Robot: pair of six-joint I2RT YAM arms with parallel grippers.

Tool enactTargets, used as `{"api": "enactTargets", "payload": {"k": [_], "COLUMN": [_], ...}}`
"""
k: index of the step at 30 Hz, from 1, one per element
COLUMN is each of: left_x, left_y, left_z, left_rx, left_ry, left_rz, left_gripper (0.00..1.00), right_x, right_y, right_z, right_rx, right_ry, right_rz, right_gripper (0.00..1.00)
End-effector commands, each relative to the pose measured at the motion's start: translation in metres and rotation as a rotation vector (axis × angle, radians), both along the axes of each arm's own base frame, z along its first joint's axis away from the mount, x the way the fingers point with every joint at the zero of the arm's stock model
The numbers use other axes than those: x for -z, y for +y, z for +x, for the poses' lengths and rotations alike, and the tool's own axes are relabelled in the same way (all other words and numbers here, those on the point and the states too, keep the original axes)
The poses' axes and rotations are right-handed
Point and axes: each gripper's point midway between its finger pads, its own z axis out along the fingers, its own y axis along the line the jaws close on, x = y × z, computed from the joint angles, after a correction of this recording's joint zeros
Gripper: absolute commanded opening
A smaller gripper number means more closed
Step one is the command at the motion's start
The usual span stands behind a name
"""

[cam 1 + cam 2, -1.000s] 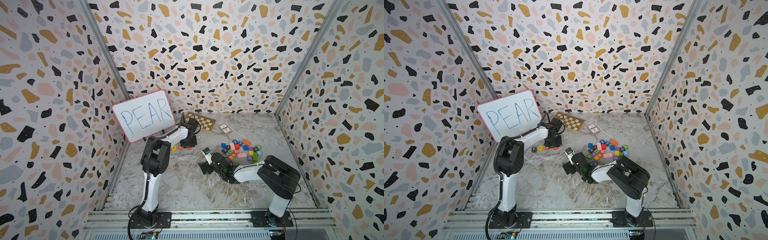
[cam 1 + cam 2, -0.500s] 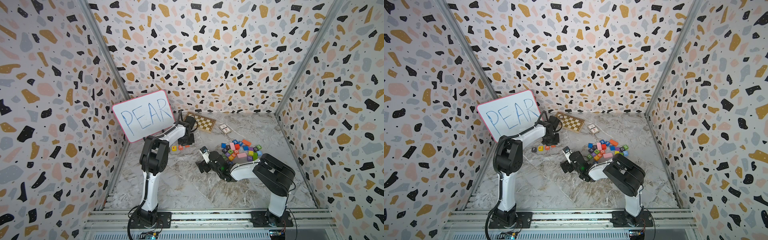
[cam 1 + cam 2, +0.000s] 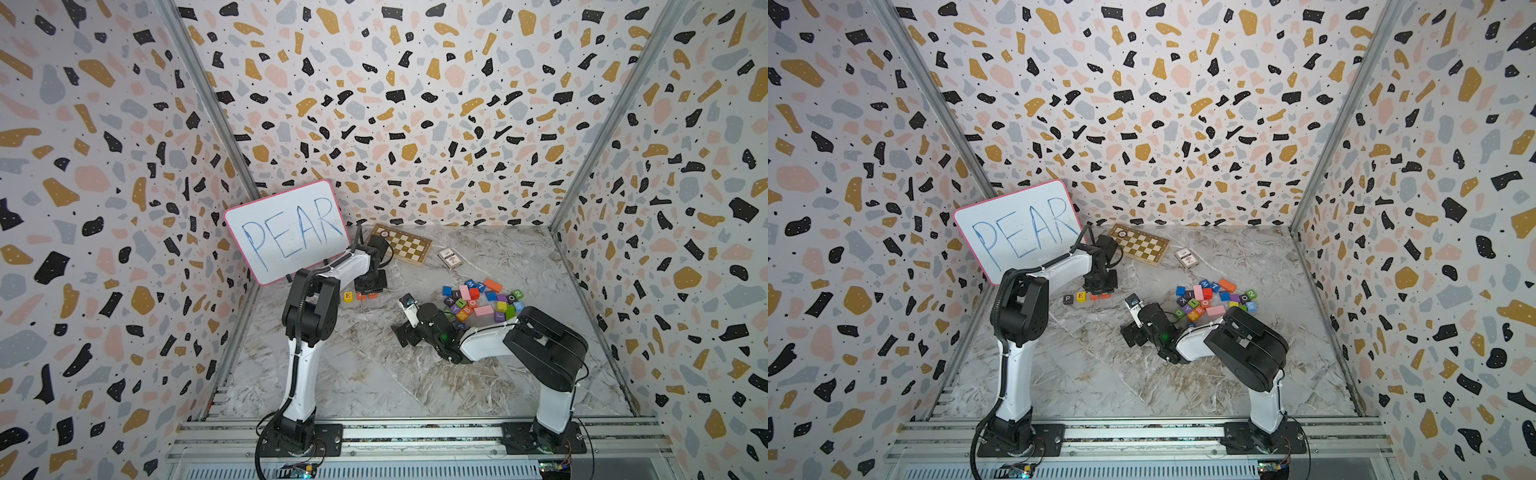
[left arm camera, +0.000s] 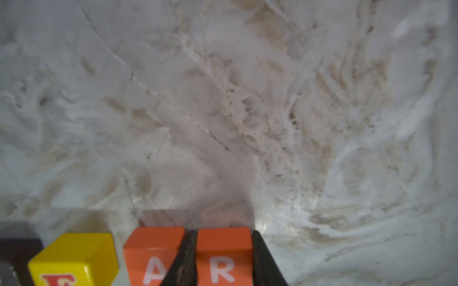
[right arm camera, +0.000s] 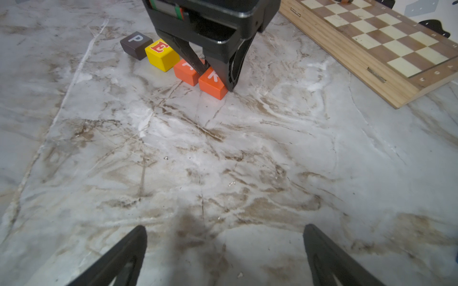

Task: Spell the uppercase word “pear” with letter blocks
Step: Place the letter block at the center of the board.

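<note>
The left tool (image 5: 215, 77) gripped the R block (image 4: 224, 250), standing on the desk (image 5: 223, 148) just beside the A block (image 4: 153, 250). The right tool (image 5: 225, 229) was wide open and held nothing.

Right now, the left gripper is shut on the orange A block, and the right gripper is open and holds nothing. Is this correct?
Not quite. The left gripper is shut on the orange R block; the A block stands beside it, outside the jaws. The left wrist view shows this. The right gripper is indeed open and holds nothing.
</note>
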Motion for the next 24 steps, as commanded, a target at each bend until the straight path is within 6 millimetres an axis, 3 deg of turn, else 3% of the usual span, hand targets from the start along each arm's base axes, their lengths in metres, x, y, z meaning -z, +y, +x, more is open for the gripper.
{"api": "enactTargets", "payload": {"k": [1, 24], "left_x": [-0.0053, 0.0017], "left_y": [-0.0035, -0.0059], "left_z": [0.0087, 0.0087], "left_rx": [0.012, 0.019], "left_ry": [-0.020, -0.006], "left_rz": [-0.019, -0.025], "left_gripper": [0.30, 0.30], "right_x": [-0.0130, -0.0098], "right_y": [0.0097, 0.0086], "right_z": [0.0052, 0.0043], "right_rx": [-0.010, -0.009], "right_ry": [-0.023, -0.018], "right_rz": [0.030, 0.026], "right_gripper": [1.00, 0.99]}}
